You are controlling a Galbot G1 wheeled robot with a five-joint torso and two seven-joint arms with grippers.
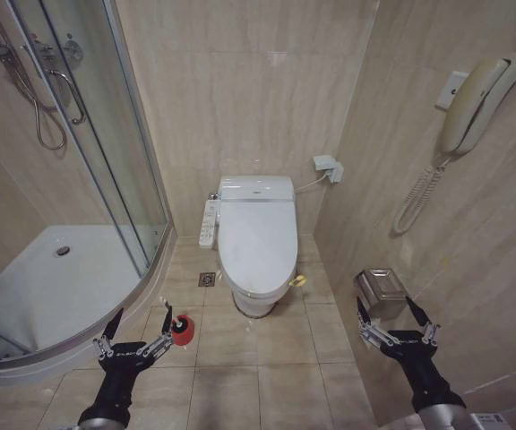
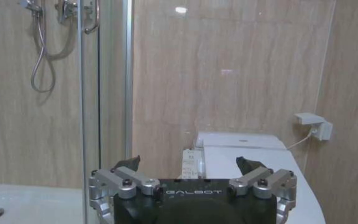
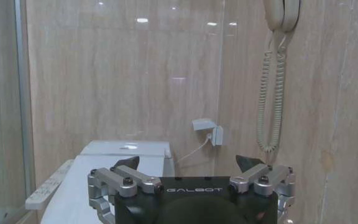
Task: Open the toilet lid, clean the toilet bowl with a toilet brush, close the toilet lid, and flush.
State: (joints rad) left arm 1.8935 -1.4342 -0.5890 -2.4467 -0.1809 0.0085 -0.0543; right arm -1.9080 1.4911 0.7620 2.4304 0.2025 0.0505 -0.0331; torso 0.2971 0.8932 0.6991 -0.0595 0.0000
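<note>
The room is evenly bright from lights above; small glare spots sit on the glossy wall tiles (image 3: 143,20); shadows are soft; head view bends at its edges.

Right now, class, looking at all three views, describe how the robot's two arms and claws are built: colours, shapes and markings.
Both match. The left claw and right claw each have a black body with white GALBOT lettering, silver metal linkages fastened by dark bolts, and two dark, tapered fingertips. In the head view, black wrists lead back to the arms, and the right arm ends in a grey rounded segment.
</note>
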